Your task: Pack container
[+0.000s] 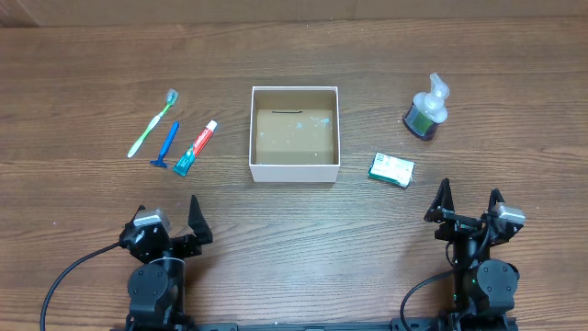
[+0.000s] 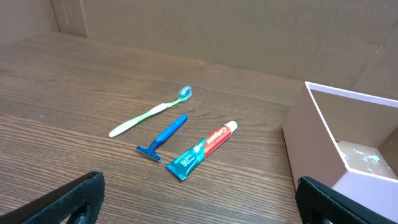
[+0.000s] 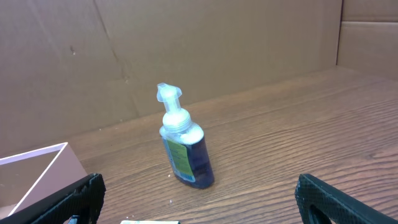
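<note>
- left gripper (image 1: 168,216) and right gripper (image 1: 469,200) are raised at the near edge of the table (image 1: 294,241), one toward each near corner. both have their fingers spread wide apart and hold nothing, which looks like a ready stance before any pick.
- the container (image 1: 294,172) stands mid-table between the two arms, open side up, with nothing in it but pale flecks on the floor. either arm can probably reach it there.
- toward the left edge lie a toothbrush (image 1: 153,124), a razor (image 1: 166,144) and a toothpaste tube (image 1: 196,148), close together but apart, on the left arm's side.
- toward the right edge a pump bottle (image 1: 426,112) stands upright, with a soap packet (image 1: 391,169) nearer the box.
- nothing blocks either approach. the box walls must be cleared on entry.
</note>
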